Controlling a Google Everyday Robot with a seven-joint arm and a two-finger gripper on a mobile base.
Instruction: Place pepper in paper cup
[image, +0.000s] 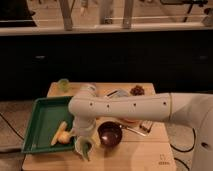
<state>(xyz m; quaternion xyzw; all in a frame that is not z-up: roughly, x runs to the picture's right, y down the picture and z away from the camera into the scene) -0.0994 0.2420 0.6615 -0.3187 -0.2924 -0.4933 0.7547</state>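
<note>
Hanging low at the near edge of the table (150, 157), just right of the green tray (42, 117), the gripper (83, 145) is open and empty. The cup is just below it, with the pepper in it.

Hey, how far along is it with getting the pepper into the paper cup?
Done: the pepper is off the green tray, in the paper cup. In hand: nothing; the open gripper hangs over the wooden table's front edge. Left: nothing.
</note>
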